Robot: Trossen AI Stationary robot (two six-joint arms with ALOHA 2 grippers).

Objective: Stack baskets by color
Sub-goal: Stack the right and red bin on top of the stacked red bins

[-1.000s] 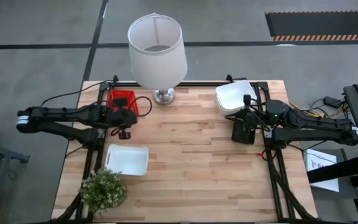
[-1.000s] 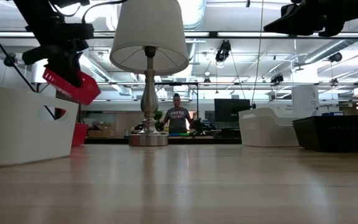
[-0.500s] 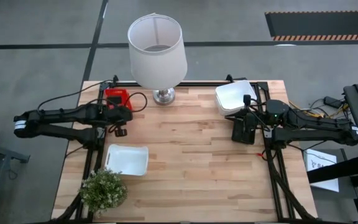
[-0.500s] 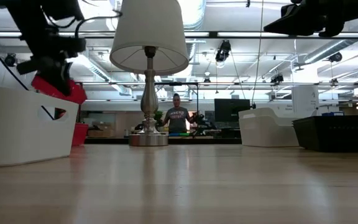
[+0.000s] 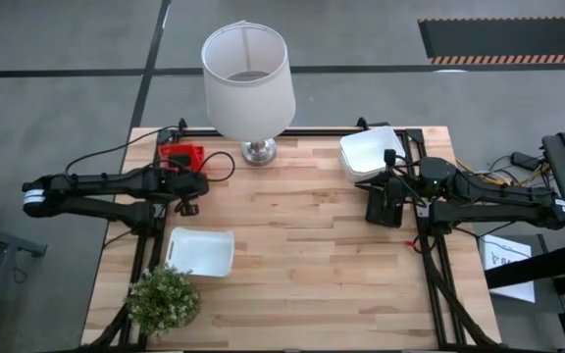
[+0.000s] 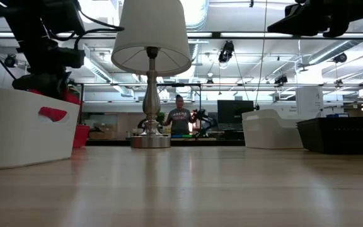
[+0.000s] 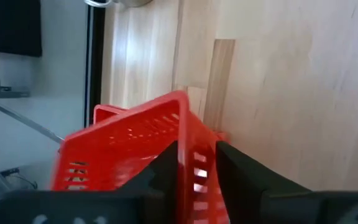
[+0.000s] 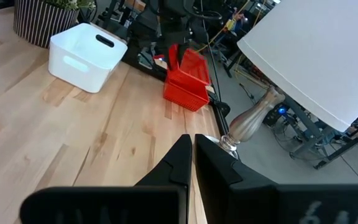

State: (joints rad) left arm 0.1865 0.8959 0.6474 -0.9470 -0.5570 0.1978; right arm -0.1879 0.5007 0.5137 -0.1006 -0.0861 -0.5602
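A red basket (image 8: 191,64) sits tilted in another red basket (image 8: 185,95) at the table's far left corner. My left gripper (image 7: 194,152) is shut on the upper one, coming in over it from the left (image 5: 188,173). A white basket (image 5: 201,251) stands upright near the left edge, and white baskets (image 5: 371,154) lie at the far right. A black basket (image 5: 385,209) rests on the table by the right edge. My right gripper (image 8: 191,146) hangs shut and level above the black basket, touching nothing. My left gripper has one wall of the upper red basket (image 7: 196,163) pinched between its two fingers, one on each face, at the rim. The fingers slant down from the table's left side. The basket sits tilted, its lower part in the red basket beneath.
A lamp with a white shade (image 5: 248,74) stands at the far middle, just right of the red baskets. A small potted plant (image 5: 163,299) is at the near left corner. Bare wood lies across the table's middle (image 5: 302,255). A person (image 6: 179,120) stands in the room behind.
My left gripper has carried the red basket down and toward the table's far left corner. The basket, held high and tilted a second ago, has sunk behind the white basket in the low view and now sits in the other red basket.
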